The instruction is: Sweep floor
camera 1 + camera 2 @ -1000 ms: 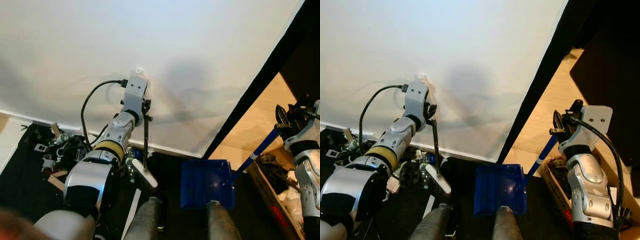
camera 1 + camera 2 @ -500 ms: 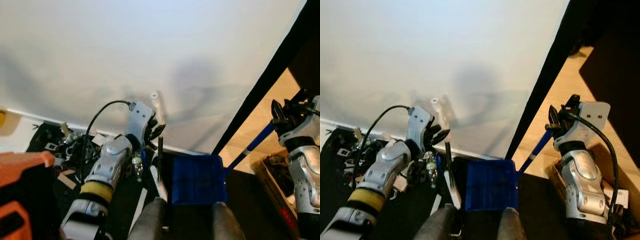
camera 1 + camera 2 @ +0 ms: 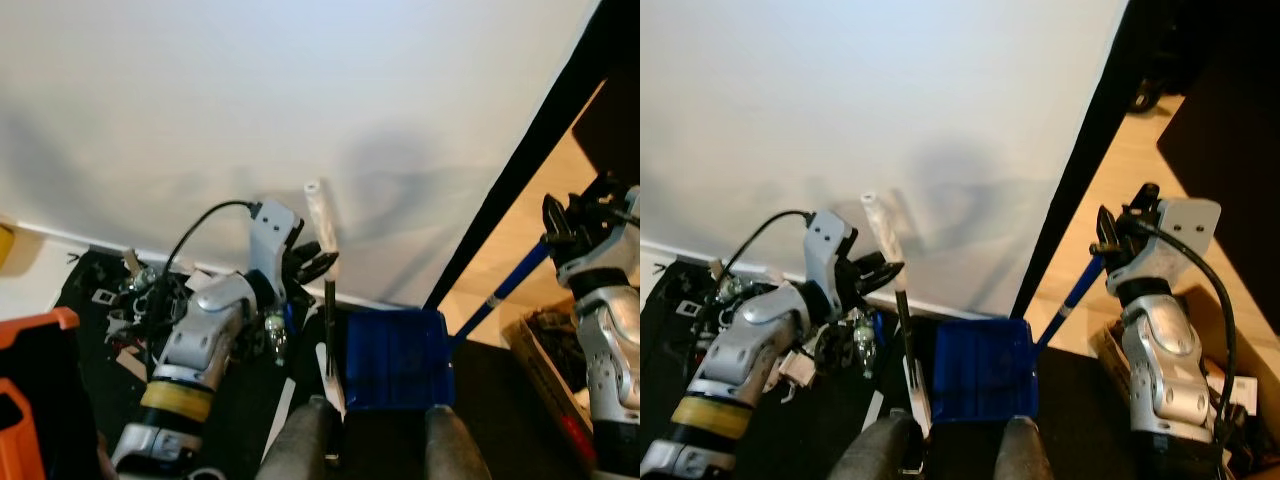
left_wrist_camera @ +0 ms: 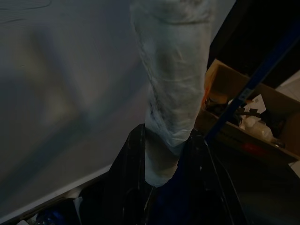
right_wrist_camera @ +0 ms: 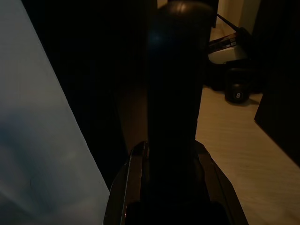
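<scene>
Since 1 s ago your left hand moved toward frame centre, gripping the broom beside the dustpan; right hand clamps its handle, steadying it.

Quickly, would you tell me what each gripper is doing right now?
Left gripper: closed on the broom handle, at its white wrapped grip.
Right gripper: closed on the dustpan handle, at its black top end.

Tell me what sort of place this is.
Probably a room in a home, in a cluttered corner: a plain white wall meets a dark mat strewn with small litter, wooden flooring runs alongside, and a cardboard box of odds and ends sits nearby.
</scene>
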